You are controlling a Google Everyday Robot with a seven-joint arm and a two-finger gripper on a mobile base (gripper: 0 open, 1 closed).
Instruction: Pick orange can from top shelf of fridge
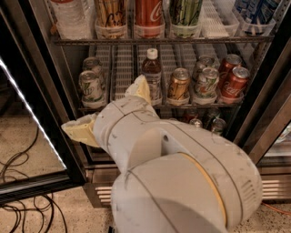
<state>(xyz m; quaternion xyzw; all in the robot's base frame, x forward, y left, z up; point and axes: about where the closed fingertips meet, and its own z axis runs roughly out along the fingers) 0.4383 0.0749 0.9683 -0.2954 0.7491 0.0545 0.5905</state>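
You face a red cola can [149, 17] beside a green can [185, 13], a white-capped bottle [152, 73] and red cans [233, 83] lower down, black cables [20, 182] across the floor [27, 134]; the end effector [108, 109] hangs before the bottle, fingers apart

End effector [103, 107] at fridge [273, 189]: matt plastic, probably; orange can [110, 16] glossy.

Shop-like — stocked drinks fridge [68, 77]; hand [104, 107] before it.
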